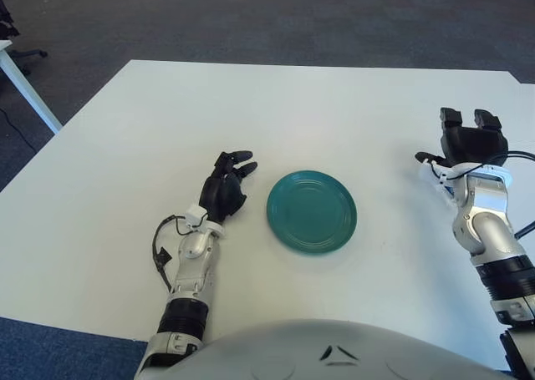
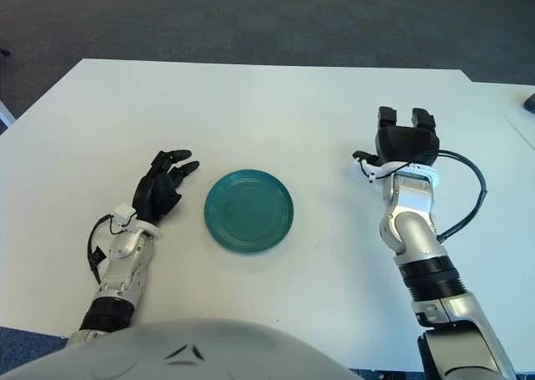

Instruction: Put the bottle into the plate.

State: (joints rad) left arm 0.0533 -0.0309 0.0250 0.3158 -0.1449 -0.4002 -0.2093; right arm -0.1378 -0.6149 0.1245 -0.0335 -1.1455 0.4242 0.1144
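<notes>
Two robot hands flank an empty green plate (image 1: pixel 312 211) on the white counter (image 1: pixel 150 129); a bottle shows partly under the right hand's wrist.

The plate lies flat near the counter's middle, within reach of both arms, a placing that seems meant to let either side deliver to it. The left robot hand (image 1: pixel 226 188) shows just left of the plate, apart from its rim, its fingers (image 1: pixel 238 156) loosely extended toward the far edge and holding nothing. The right robot hand (image 2: pixel 405 142) is raised well to the right of the plate, back of the hand toward the camera, fingers nearly fully open with the thumb out to the side; it grips nothing. Since the bottle, the task's own object, is still off the plate, the transfer is judged not yet begun.
</notes>
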